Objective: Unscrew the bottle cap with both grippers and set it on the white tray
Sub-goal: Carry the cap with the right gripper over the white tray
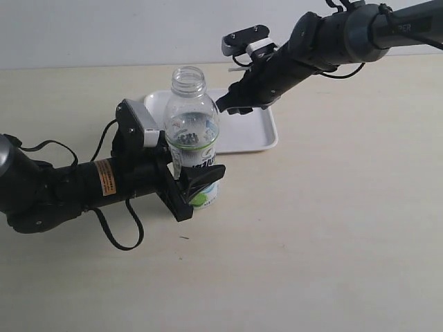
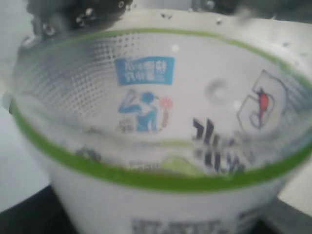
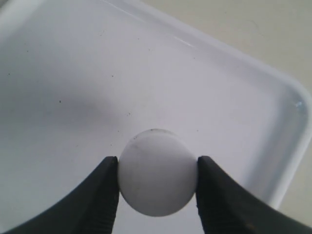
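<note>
Cap placement is the step in hand: my right pincer (image 3: 157, 168) pinches the white bottle cap (image 3: 157, 175) by its sides above the white tray (image 3: 234, 92). I should lower it gently, well inside the rim, and part the jaws only once it rests flat. My left pincer (image 1: 196, 187) clamps the open bottle (image 1: 192, 121) low on its label, upright on the counter (image 1: 332, 228). I cannot judge the cap's height over the tray, and the left wrist view is nothing but blurred label.

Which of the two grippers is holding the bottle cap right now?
The right gripper, over the white tray: its fingers pinch the bottle cap. The left gripper grips the open bottle instead.
</note>
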{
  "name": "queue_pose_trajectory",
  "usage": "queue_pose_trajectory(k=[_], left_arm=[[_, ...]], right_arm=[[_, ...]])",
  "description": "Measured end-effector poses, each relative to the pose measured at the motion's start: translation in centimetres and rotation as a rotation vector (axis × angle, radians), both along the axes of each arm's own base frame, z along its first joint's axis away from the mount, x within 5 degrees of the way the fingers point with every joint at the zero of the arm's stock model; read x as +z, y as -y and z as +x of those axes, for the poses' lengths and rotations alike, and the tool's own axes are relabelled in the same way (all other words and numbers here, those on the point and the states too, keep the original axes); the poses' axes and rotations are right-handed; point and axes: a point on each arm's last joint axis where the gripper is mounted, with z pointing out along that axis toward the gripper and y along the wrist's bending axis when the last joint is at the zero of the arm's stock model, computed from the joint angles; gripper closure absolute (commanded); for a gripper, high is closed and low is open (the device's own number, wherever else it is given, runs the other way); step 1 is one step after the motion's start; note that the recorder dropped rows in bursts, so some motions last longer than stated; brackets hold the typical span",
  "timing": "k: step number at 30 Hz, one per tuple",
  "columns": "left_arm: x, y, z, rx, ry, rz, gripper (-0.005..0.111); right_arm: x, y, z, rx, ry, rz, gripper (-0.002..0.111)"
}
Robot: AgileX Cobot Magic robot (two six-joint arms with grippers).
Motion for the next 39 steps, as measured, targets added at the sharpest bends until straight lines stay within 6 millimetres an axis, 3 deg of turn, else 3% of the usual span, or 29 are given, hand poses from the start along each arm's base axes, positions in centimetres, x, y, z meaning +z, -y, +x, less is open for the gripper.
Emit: queue_pose_trajectory(k=[25, 29, 35, 39], left_arm=[[0.0, 0.0, 0.0, 0.0, 0.0, 0.0, 0.107], [0.0, 0.0, 0.0, 0.0, 0.001, -0.002, 0.107], [0.0, 0.0, 0.0, 0.0, 0.001, -0.002, 0.107], [0.0, 0.0, 0.0, 0.0, 0.001, -0.002, 0.107]], right_arm=[[-3.3, 0.0, -0.1, 0.01, -0.058, -0.024, 0.106], [-3.3, 0.0, -0.1, 0.013, -0.054, -0.026, 0.091], [-3.3, 0.1, 0.0, 0.012, -0.053, -0.027, 0.049], [-3.3, 0.1, 0.0, 0.012, -0.053, -0.027, 0.04]])
